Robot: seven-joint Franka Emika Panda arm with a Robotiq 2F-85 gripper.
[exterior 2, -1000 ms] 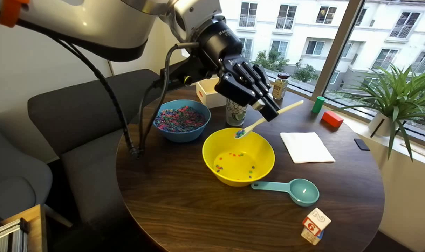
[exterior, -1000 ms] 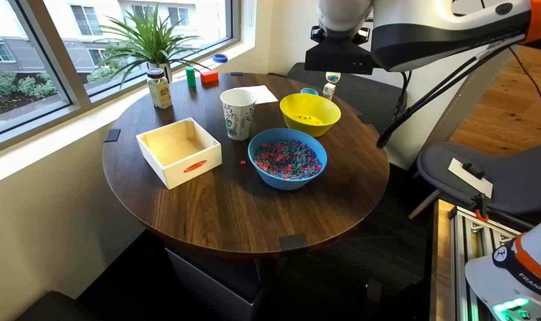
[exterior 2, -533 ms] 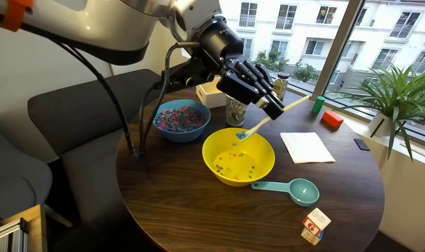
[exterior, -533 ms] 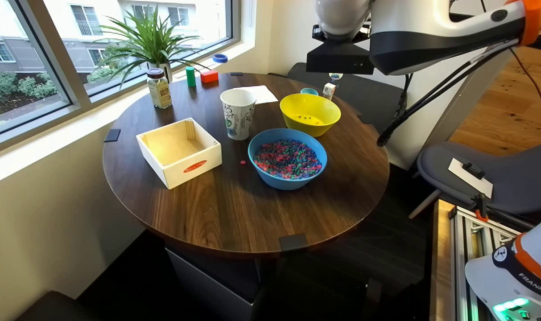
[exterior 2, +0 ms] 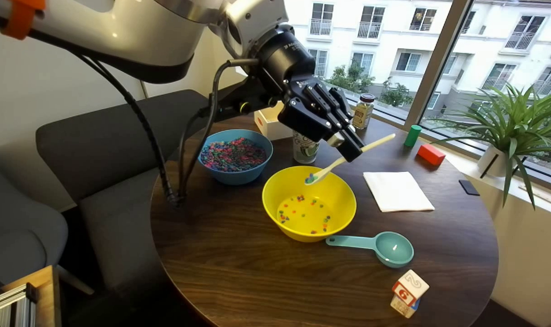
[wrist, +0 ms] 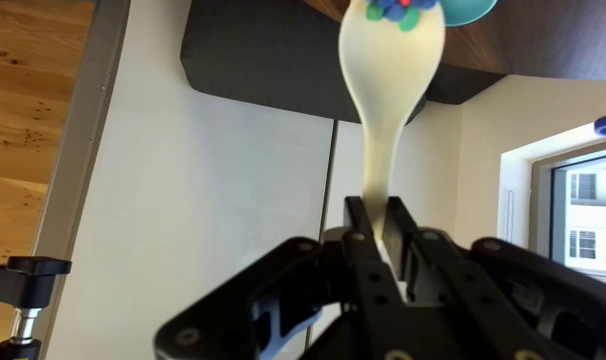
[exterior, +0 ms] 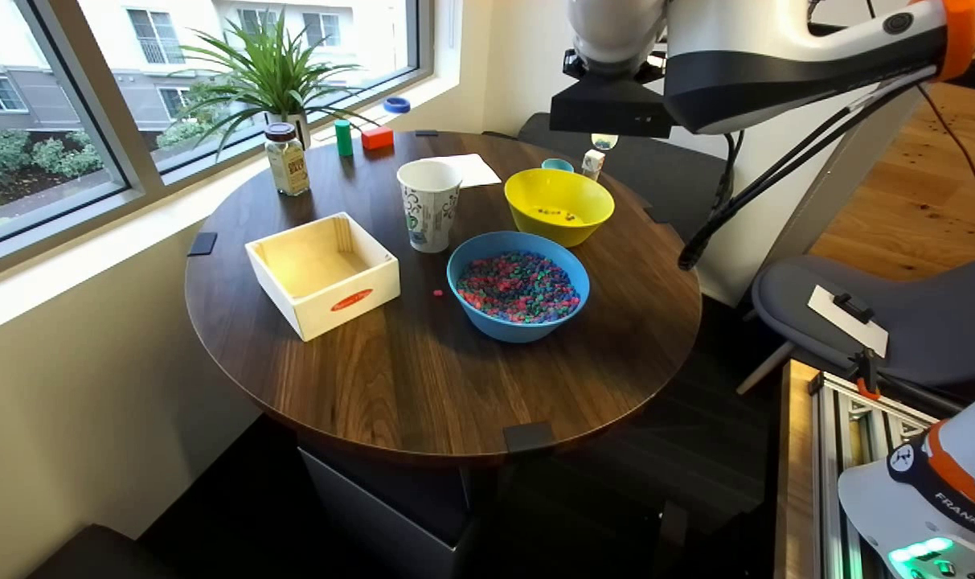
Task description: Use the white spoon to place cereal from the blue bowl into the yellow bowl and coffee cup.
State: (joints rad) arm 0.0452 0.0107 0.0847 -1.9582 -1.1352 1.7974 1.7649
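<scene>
A round dark-wood table (exterior 2: 239, 272) stands by a window (exterior 2: 439, 59). Nearest in an exterior view are stacked toy blocks (exterior 2: 408, 291), then a teal measuring scoop (exterior 2: 393, 250) just beside the yellow bowl (exterior 2: 338, 195). Over that tilts the white spoon (wrist: 385, 100), its low end bearing a little cereal (wrist: 395, 12) (more dots the bowl's floor), its handle pinched in the tool (wrist: 375, 214). Farther back sit the blue bowl (exterior 2: 239, 178), amply filled with cereal, then the patterned paper coffee cup (exterior 2: 305, 151).
</scene>
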